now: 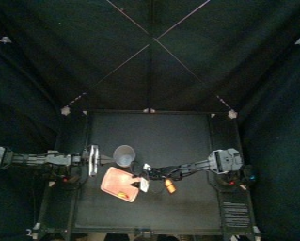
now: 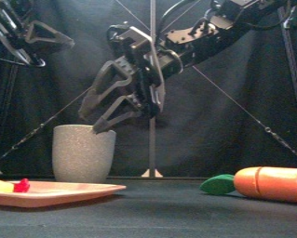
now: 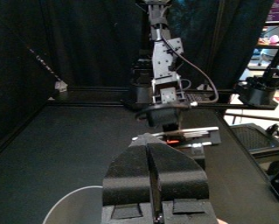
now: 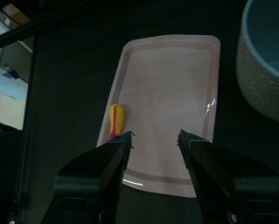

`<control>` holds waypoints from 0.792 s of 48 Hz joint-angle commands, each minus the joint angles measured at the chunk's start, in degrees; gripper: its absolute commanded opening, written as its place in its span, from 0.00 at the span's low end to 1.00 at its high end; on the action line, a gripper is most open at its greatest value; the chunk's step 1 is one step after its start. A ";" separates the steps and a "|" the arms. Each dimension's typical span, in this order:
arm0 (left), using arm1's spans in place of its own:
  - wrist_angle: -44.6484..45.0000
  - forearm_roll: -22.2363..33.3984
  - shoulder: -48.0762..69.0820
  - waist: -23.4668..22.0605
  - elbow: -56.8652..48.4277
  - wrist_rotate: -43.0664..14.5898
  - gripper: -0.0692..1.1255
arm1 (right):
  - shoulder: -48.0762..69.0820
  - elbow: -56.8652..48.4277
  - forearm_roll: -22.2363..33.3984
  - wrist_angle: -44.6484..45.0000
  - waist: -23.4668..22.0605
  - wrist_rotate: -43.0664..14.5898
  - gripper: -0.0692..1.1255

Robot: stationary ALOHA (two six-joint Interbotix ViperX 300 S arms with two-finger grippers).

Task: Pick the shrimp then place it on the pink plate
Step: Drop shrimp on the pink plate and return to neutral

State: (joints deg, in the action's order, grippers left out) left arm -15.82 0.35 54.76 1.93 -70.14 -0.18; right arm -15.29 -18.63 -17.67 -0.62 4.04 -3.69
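On the black table [image 1: 152, 132] the shrimp [image 4: 115, 121] lies on the pink plate [image 4: 177, 79] — right claw [image 4: 155, 137] spread above it.

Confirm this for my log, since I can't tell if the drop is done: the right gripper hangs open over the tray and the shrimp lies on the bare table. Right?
Not quite. The shrimp lies on the tray, near one long edge, not on the bare table. The right wrist view shows it. The rest holds: the right gripper hangs open over the tray.
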 commanded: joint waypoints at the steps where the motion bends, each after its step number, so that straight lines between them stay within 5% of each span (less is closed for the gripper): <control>1: -0.53 0.00 -0.26 0.00 0.70 0.00 0.06 | 5.89 -3.52 -0.26 -2.64 0.00 0.09 0.76; 38: -0.53 0.00 -0.18 0.09 -1.05 0.18 0.06 | 16.87 -22.15 -0.88 -19.34 -1.32 0.18 0.76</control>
State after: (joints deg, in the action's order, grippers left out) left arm -15.82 0.35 54.84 1.93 -71.89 -0.09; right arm -0.70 -41.04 -18.72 -19.25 3.25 -3.60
